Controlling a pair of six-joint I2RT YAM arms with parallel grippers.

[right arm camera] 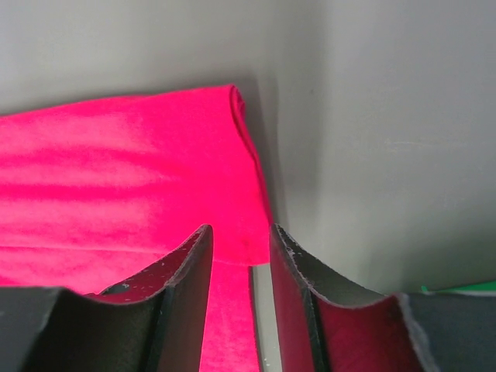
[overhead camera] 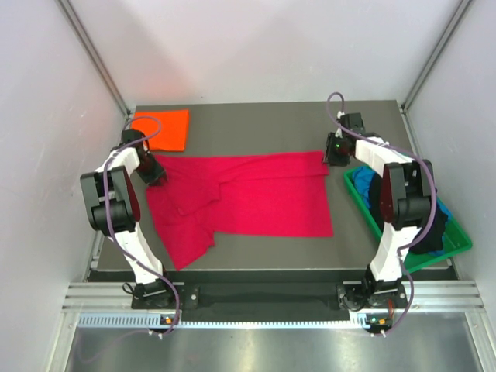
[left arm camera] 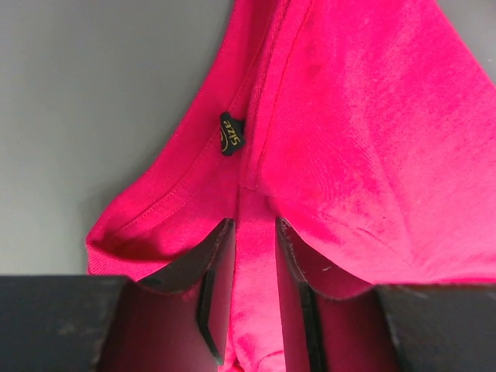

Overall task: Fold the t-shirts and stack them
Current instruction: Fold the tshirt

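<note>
The crimson t-shirt (overhead camera: 256,194) lies spread on the counter (overhead camera: 256,128), the left hand (left arm camera: 254,232) closing on cloth by its collar, the right hand (right arm camera: 240,232) narrow astride a hem corner, grip unclear, apparently to pull it flat for folding.

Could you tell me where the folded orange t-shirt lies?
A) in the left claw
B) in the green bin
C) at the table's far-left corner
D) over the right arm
C: the orange t-shirt lies flat at the far-left corner of the table, beyond the red t-shirt.
</note>
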